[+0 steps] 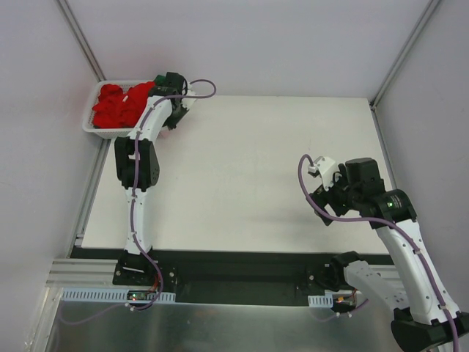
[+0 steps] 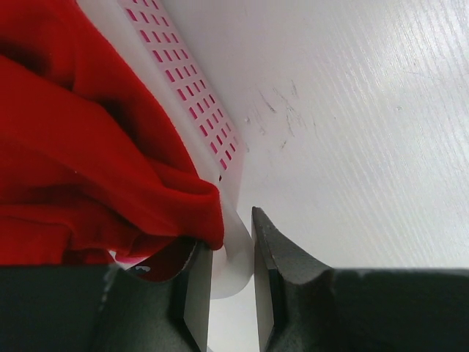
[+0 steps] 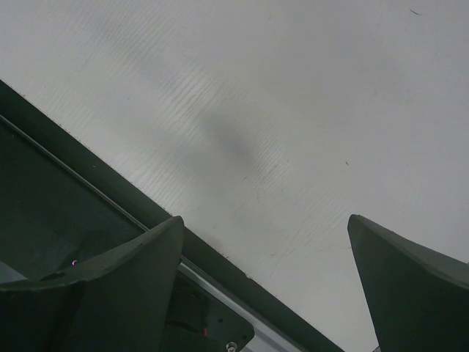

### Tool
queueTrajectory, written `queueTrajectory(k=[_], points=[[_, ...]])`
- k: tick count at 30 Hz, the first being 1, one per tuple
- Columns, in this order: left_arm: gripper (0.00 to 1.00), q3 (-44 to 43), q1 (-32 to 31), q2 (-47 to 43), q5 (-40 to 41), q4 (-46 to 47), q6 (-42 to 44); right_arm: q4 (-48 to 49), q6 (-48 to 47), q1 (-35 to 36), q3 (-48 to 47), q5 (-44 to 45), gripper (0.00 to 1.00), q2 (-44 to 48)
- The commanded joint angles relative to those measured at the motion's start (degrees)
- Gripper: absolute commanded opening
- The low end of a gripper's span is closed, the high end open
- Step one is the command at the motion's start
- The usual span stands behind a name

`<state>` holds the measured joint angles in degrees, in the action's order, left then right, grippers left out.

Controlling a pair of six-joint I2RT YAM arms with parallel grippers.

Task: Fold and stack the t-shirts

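Observation:
Several bright red t-shirts [image 1: 117, 103] lie bunched in the white lattice basket [image 1: 89, 126] at the table's far left corner. A bit of dark green cloth [image 1: 159, 76] shows at the basket's right end. My left gripper [image 1: 164, 86] is at that right end. In the left wrist view its jaws [image 2: 231, 231] stand nearly closed across the basket's white rim [image 2: 236, 246]. One finger is inside under the edge of a red shirt [image 2: 73, 147] and the other is outside. My right gripper [image 1: 326, 189] hangs wide open and empty [image 3: 265, 218] over the table's right side.
The basket's lattice wall [image 2: 183, 88] runs along bare white table [image 2: 352, 117]. The table's dark front edge and a metal rail [image 3: 212, 282] lie under the right gripper. Grey walls enclose the table on three sides.

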<state>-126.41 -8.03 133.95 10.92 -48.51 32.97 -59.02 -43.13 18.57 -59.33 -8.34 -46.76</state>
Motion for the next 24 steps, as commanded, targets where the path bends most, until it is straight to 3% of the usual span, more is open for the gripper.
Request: queueTrajectory(k=[1,3,5,6,7,17,24], points=[[0.00,2.7,1.3,1.9,-1.3,-2.0,2.9,0.0,-0.8,-0.3,-0.4,-0.1,0.96,0.4],[0.00,3.0,0.7,1.8,-1.3,-1.9,2.6,0.0,-1.0,-0.4,-0.3,-0.1,0.96,0.4],[0.23,3.7,0.6,1.3,-2.0,-2.0,2.5,-0.1,-1.1,-0.3,-0.3,0.3,0.96,0.4],[0.86,4.2,0.4,0.4,-2.6,-2.0,2.6,-0.1,-1.0,-0.3,-0.2,0.3,0.96,0.5],[0.99,5.1,0.5,0.0,-3.5,-2.0,2.4,-0.1,-1.2,-0.3,-0.2,0.3,0.96,0.5],[0.99,7.5,0.5,-12.4,-14.9,-1.3,-6.1,0.2,-1.3,-0.3,0.2,-0.3,0.96,-0.3],[0.99,2.9,0.6,-23.5,-18.4,-1.2,-9.0,1.0,-1.2,-0.3,0.4,-1.0,0.96,-1.0]])
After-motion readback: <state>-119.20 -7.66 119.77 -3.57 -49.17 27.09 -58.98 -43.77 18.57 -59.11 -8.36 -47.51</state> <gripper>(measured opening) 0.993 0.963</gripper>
